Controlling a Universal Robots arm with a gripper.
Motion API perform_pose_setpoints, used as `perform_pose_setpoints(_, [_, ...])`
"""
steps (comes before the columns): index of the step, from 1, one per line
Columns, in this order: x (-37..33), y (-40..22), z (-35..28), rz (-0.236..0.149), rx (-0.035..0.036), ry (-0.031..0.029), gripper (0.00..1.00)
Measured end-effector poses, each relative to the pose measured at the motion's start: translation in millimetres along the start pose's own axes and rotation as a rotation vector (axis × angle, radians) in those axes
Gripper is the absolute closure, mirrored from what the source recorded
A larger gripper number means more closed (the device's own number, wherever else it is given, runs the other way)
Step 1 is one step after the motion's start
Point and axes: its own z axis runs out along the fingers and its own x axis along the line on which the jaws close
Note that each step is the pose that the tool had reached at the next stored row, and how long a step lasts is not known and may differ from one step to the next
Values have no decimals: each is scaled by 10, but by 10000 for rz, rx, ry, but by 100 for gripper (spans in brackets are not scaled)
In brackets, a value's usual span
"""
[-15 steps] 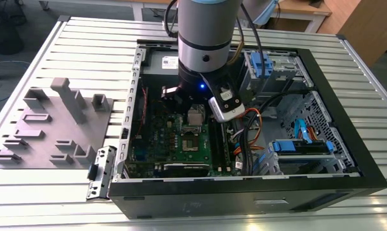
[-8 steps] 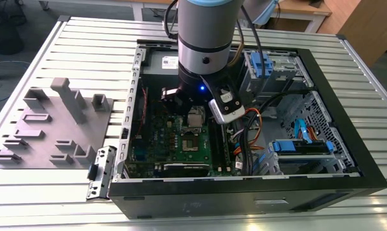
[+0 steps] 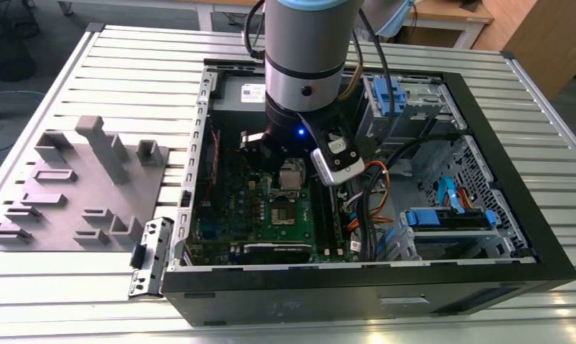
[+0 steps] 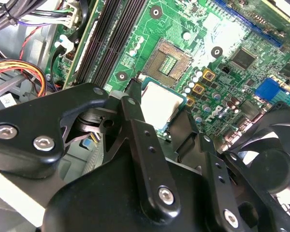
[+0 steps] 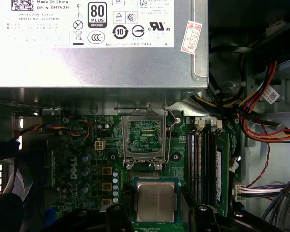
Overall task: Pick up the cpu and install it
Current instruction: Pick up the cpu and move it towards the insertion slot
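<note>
Gripper (image 5: 159, 212) clamps cpu (image 5: 155, 199) above motherboard (image 5: 82, 162), beside socket (image 5: 145, 135)

Second wrist view: near edge of the cpu (image 4: 159, 102) covered by the black fingers (image 4: 133, 121) of the gripper (image 4: 157, 113) clasping it; fan (image 4: 273, 166) cut off at the picture's edge | first wrist view: power supply (image 5: 96, 48) cut off at the picture's edge | exterior view: arm (image 3: 305, 72) hides part of the motherboard (image 3: 269, 215).

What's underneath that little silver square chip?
Green motherboard shows around the cpu, but the patch straight beneath it is covered. The open socket, contacts bare, sits just past its edge in the first wrist view.
</note>
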Motion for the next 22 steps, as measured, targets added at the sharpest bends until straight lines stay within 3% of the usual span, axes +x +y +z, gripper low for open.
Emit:
perform_pose_setpoints(10, [3,-36,21,-1,1,-1,53])
perform_pose_setpoints(22, [10,-226,88,-1,1,0,53])
